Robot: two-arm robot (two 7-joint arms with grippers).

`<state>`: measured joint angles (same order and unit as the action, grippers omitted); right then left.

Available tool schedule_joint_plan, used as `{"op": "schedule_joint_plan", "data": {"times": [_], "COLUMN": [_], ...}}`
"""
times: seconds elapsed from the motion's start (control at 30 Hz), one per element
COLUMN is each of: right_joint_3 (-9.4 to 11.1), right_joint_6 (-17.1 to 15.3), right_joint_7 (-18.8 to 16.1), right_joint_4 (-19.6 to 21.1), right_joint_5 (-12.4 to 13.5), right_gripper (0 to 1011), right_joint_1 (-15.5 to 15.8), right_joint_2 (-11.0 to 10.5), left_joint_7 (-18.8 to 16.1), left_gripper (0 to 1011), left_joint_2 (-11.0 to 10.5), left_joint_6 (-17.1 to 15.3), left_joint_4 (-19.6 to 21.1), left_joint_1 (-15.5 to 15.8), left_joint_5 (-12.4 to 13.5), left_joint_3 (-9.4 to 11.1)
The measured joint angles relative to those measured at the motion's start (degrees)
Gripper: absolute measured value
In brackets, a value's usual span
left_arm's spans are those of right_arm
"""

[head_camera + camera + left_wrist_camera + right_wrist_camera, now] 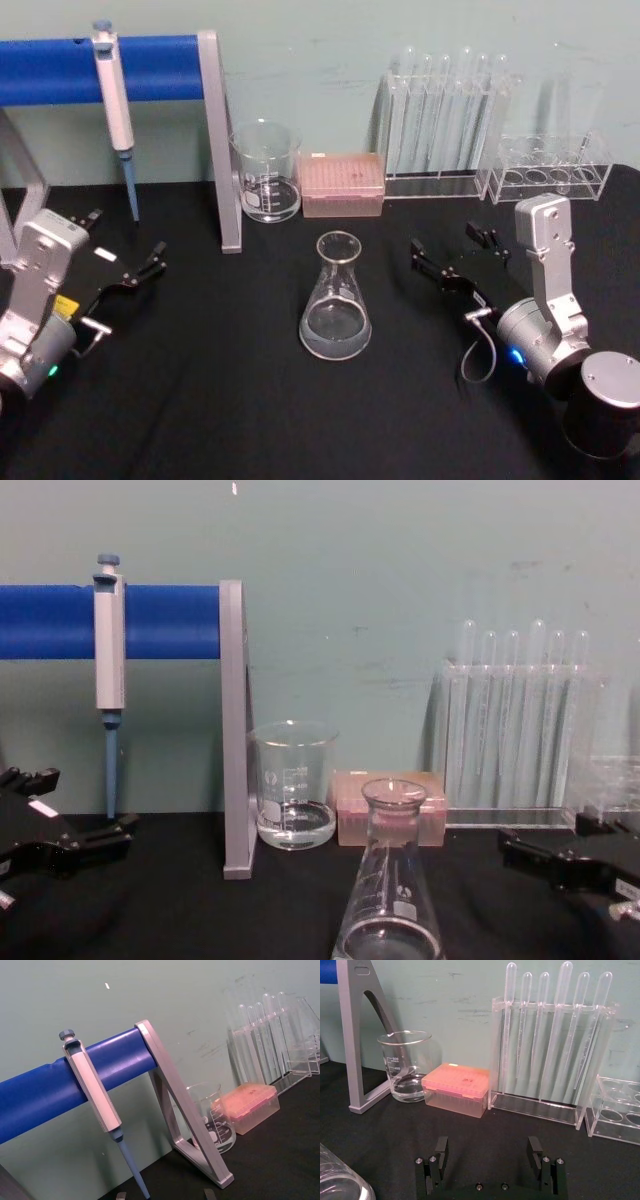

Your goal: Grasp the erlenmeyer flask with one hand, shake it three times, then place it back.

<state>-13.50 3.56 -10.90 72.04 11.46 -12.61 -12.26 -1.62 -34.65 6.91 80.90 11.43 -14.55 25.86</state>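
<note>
On black cloth desk (200,400), mid-front: erlenmeyer flask (336,297) upright, free-standing, untouched, between both arms for easy reach; clear smooth glass, wide cone base, narrow flared neck, shallow clear liquid. Behind, well apart: blue-bar pipette stand (215,140), test tube rack (445,120), straight-walled beaker (266,172), pink tip box (343,184). Right end effector (455,255) released, jaws spread, aimed toward tip box and test tube rack, likely grasper. Left end effector (125,265) parked left, released

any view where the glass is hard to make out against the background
Head view: the erlenmeyer flask reads clearly on the black cloth; right wrist view: the clear test tube rack fades into the pale wall; chest view: the beaker rim nearly vanishes.
</note>
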Motion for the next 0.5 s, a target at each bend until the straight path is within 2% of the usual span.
{"op": "schedule_joint_plan", "data": {"times": [0.5], "right_joint_3": [0.0], "right_joint_6": [0.0], "right_joint_7": [0.0], "right_joint_4": [0.0], "right_joint_5": [0.0], "right_gripper": [1000], "right_joint_1": [0.0], "right_joint_2": [0.0], "left_joint_7": [0.0], "left_gripper": [1001], "left_joint_2": [0.0], "left_joint_6": [0.0], "left_joint_4": [0.0], "left_joint_1": [0.0], "left_joint_5": [0.0], "left_joint_3": [0.0]}}
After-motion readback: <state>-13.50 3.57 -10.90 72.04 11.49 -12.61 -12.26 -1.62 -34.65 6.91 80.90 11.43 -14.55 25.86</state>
